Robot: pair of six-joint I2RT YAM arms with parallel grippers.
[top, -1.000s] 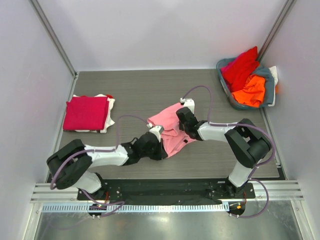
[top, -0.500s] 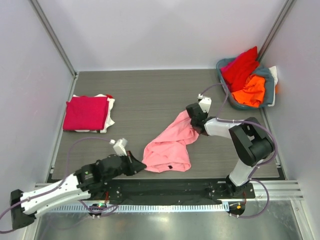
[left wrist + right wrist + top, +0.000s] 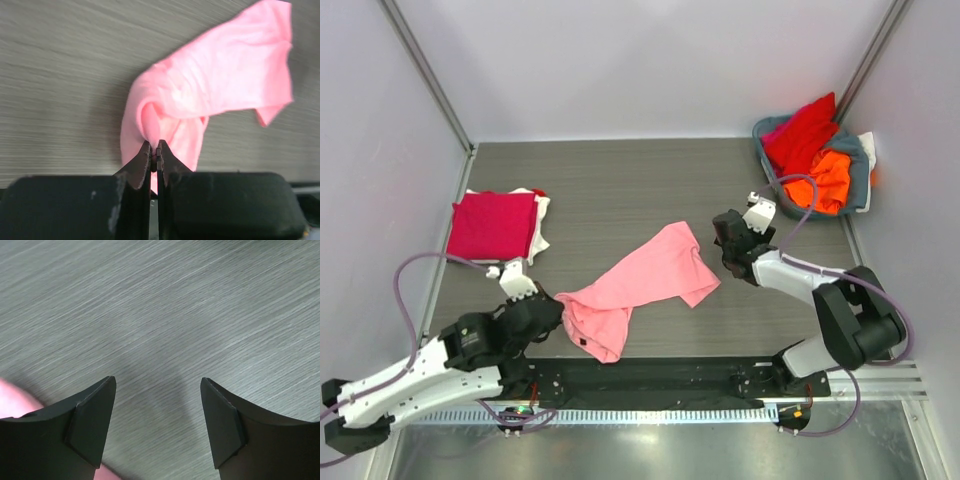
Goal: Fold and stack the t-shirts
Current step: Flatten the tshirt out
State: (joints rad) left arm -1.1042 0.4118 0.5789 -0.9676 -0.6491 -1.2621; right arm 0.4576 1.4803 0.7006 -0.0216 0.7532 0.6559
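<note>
Between left jaws, pink t-shirt (image 3: 642, 282) pinched, right jaws apart, seemingly clear

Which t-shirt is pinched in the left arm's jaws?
The light pink t-shirt, lying loose mid-table. The crimson one sits folded on the left; the red one and the orange one are heaped in the basket.

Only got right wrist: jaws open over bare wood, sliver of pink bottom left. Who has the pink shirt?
Observer: The left gripper is shut on the pink t-shirt, pinching a bunched fold at its near end.
Operator: Lying flat?
Observer: No, it trails diagonally across the table, crumpled near that grip.
Operator: Any stack yet?
Observer: Yes, a folded crimson t-shirt sits on a white one at the table's left side.
</note>
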